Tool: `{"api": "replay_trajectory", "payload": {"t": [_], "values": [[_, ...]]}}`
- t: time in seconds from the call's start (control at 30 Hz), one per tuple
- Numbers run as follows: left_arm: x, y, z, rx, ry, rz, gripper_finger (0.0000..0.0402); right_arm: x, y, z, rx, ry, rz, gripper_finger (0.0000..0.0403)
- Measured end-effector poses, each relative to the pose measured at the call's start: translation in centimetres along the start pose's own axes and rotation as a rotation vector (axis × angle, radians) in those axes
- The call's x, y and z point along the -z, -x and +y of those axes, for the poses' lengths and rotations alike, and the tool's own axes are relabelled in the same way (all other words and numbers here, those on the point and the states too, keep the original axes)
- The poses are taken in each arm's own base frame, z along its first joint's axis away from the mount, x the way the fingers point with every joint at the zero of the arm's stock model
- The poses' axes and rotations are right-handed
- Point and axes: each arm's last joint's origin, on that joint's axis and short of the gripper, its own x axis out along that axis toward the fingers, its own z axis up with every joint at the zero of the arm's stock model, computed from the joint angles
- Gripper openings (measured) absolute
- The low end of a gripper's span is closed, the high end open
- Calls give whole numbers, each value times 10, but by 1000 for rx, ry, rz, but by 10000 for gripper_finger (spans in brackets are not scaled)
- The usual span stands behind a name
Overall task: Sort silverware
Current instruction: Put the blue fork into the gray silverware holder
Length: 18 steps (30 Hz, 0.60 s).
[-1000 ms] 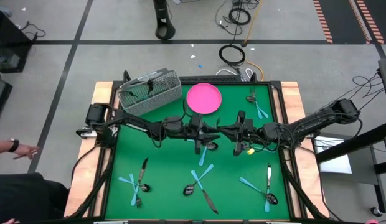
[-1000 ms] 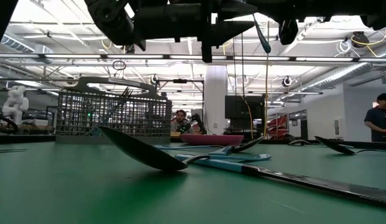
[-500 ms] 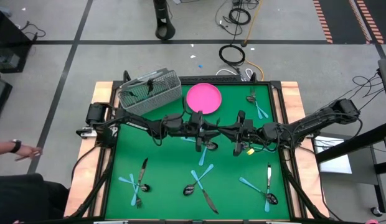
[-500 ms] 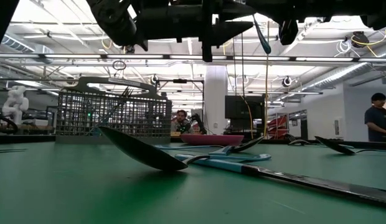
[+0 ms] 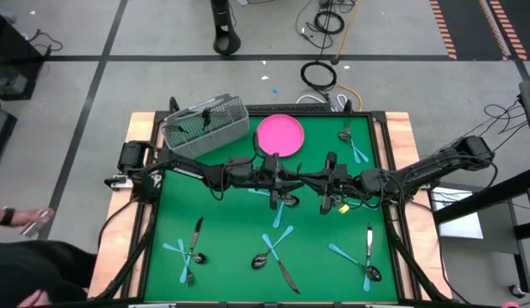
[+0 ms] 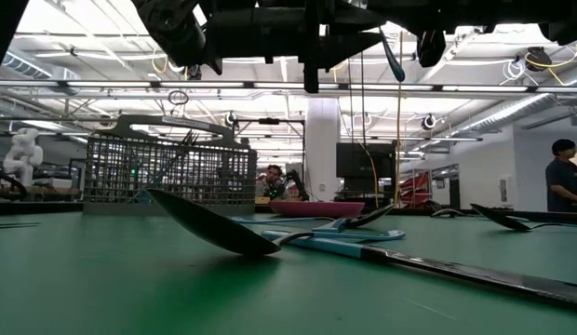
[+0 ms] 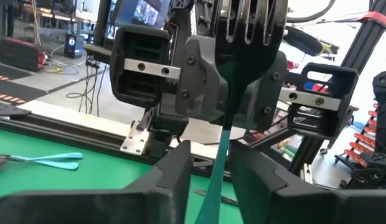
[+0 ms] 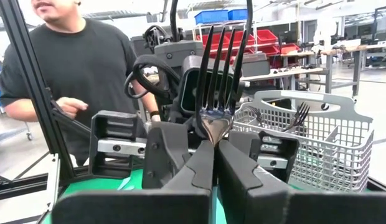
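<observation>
Green covering on the desk [image 5: 231, 222], framed in pale wood. Far left corner: grey wire-mesh basket [image 5: 205, 125], several dark utensils standing in it. Near left: first group of the silverware [image 5: 190, 248], one dark knife crossed with light blue handled pieces, flat on the green. Far edge, just right of the basket: round pink plate [image 5: 279, 135], nothing on it. Centre of the desk, raised above the surface: left gripper [image 7: 211, 152], reaching in from the left, its fingers [image 7: 174, 180] spread, one on each side of a light blue handle with a narrow gap showing on both sides. That handle belongs to the fork [image 7: 250, 28], dark tines pointing up, handle hanging down, held upright in the air between the two arms. Below it on the desk lie a spoon and a blue handled piece [image 5: 282, 202]; nearer the front edge is a centre group [image 5: 276, 248] of a dark spoon, a knife and crossed blue handles. Just right of centre: right gripper [image 8: 215, 146], facing the left one tip to tip, its fingers pressed together and pinching the fork at the neck just under the tines. Near right: a knife lying lengthwise beside a spoon and a blue handle [image 5: 366, 257]. Far right corner: a small group of dark and blue handled pieces [image 5: 352, 144]. Beyond the desk's left side stands a person in a dark shirt [image 8: 75, 62].
</observation>
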Motion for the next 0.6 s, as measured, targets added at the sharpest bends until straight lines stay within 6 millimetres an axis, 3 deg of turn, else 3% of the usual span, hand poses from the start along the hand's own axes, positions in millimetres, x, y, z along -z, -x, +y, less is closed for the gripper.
{"api": "replay_trajectory", "payload": {"t": [0.23,0.6], "values": [[-2,0,-1,0,-9,-17,13,0,0,0,6,0,-1,0],[-2,0,-1,-4,-6,-21,9,0,0,0,5,12,2,9]]}}
